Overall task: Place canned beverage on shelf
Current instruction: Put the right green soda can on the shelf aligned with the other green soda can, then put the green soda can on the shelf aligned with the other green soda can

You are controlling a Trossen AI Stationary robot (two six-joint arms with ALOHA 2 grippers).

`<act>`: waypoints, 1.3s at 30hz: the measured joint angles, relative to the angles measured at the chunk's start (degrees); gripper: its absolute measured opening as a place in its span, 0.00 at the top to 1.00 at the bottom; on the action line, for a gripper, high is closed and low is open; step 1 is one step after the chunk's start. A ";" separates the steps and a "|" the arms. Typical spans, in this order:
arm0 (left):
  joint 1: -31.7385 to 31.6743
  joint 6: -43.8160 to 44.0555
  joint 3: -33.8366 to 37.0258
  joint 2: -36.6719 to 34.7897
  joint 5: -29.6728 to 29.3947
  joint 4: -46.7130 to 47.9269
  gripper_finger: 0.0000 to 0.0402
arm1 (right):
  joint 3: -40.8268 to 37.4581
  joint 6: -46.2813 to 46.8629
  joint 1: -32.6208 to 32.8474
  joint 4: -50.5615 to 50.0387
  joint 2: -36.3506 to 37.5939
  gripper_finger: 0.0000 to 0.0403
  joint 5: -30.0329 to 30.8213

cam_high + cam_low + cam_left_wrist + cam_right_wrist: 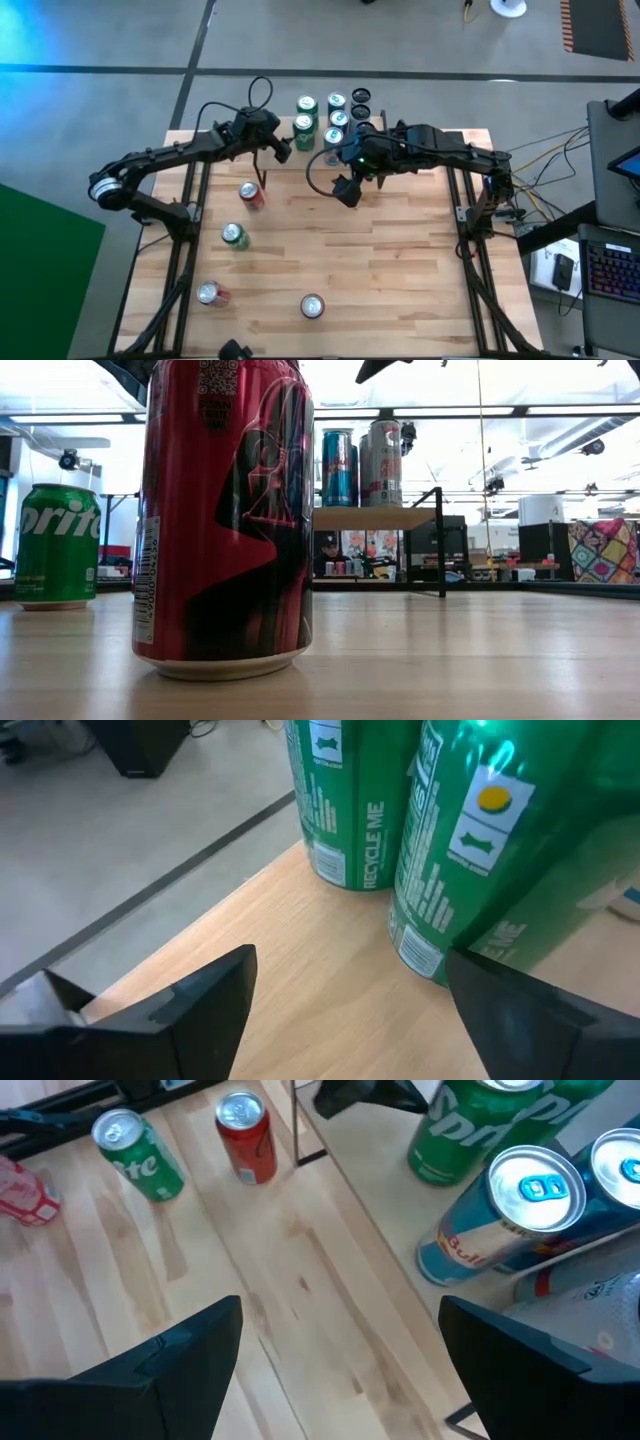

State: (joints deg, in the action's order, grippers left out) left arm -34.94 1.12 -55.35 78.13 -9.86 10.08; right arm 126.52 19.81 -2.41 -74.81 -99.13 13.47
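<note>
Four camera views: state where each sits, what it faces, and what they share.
High: overhead, straight down on the table, both arms visible.
Low: tabletop level, facing a red can and the shelf.
Left wrist: past its open fingers at green cans on the shelf.
Right wrist: past open fingers.
Shared: the shelf.

table [400, 270]: pale wood planks, matt, visible grain
shelf [370, 518]: light wood top, smooth, matt; thin black metal legs
red can [225, 510]: metal, glossy printed skin
green Sprite cans [480, 840]: glossy metal, sharp light glints
Red Bull can [505, 1220]: shiny silver metal lid, glossy blue side
left tool [345, 1005]: dark fingers, matt, plastic-looking
</note>
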 joint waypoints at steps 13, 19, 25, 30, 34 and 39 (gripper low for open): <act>0.42 5.67 0.66 -7.24 1.43 7.74 0.25 | 0.00 0.00 0.44 -0.86 2.72 0.19 0.08; 6.78 12.00 3.27 -19.42 0.91 19.18 0.25 | -1.40 -0.28 0.41 -1.55 4.69 0.19 0.89; 26.75 23.92 4.26 -28.22 -11.22 30.34 0.25 | -8.23 -1.38 0.41 1.48 7.25 0.19 1.16; 41.77 32.61 4.84 -30.30 -8.57 38.59 0.25 | -17.04 -1.56 0.42 8.48 10.48 0.19 -0.26; 50.31 44.40 6.15 -32.48 -9.12 41.96 0.25 | -23.56 -0.28 1.05 16.09 14.53 0.19 -0.45; 57.27 55.62 6.45 -34.70 -10.81 50.23 0.25 | -30.80 3.66 1.45 20.12 20.15 0.19 -0.42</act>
State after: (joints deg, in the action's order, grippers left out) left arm 22.33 56.74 -48.90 43.43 -20.67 60.32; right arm 95.72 23.47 -0.97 -54.69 -78.98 13.06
